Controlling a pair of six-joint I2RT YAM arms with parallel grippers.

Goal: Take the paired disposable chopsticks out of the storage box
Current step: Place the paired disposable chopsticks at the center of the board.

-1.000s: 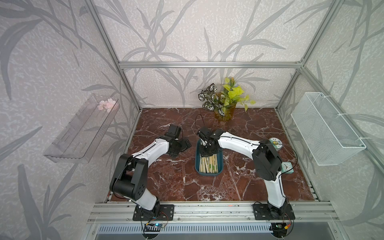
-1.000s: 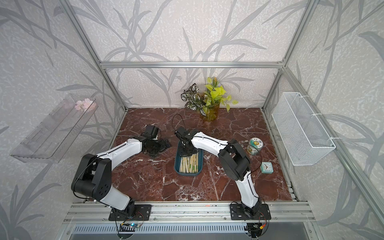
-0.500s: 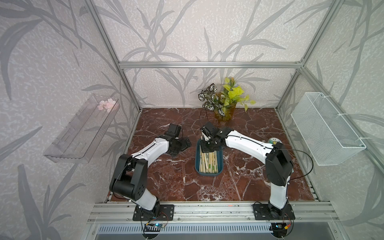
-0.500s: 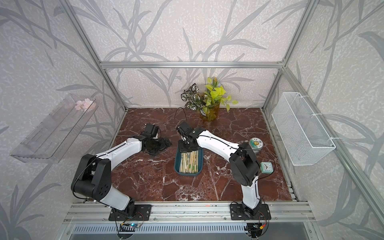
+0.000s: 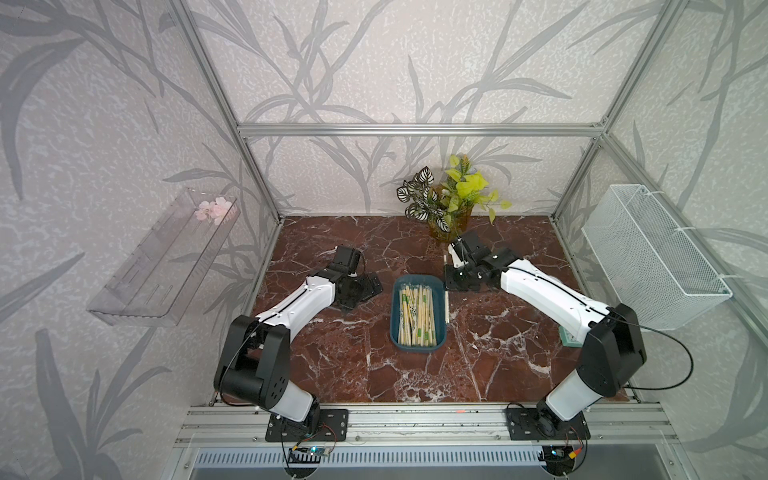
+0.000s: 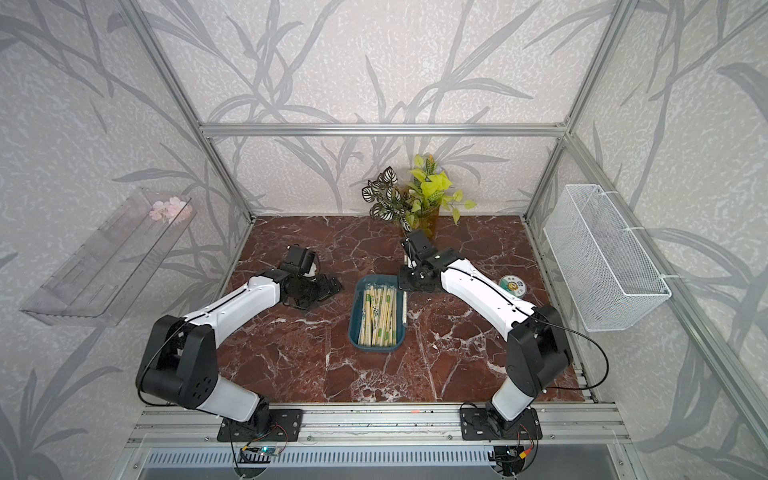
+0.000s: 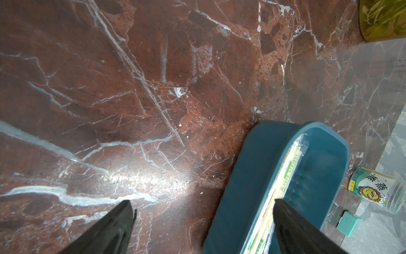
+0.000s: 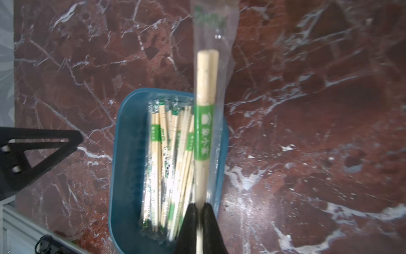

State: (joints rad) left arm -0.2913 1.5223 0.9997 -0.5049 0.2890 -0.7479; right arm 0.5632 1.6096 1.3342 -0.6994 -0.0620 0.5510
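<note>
- Red marble surface (image 5: pixel 332 353): open ground on either side of the box. The patch on the right arm's side looks the best spot to lay a pair down.
- Teal storage box (image 5: pixel 417 348): at centre. Most of the paired disposable chopsticks (image 5: pixel 415 316) lie inside it, mostly lengthwise, a few crossed.
- Idle side: left gripper (image 7: pixel 202 201), jaws spread wide and empty, low by the box's far corner on its own side. Best kept there, out of the way.
- Working side: right gripper (image 8: pixel 199 211), jaws pinched around the middle part of a single wrapped pair (image 8: pixel 204 132).
- That wrapped pair is raised above the stack and runs along the box's right-hand long rim.
- Handling, as I judge it: a grip near the middle leaves part of the pair sticking out on each side, and the film looks slick. Move slowly, keep it level, carry it sideways clear of the rim, lower it flat, then open.
- Unclear: whether the pair's free ends are outside the rim or over it, and whether they touch anything.
- The right wrist view is blurred, and its frame edge cuts off the jaws below their tips.
- The pairs left in the box overlap too much to count.
</note>
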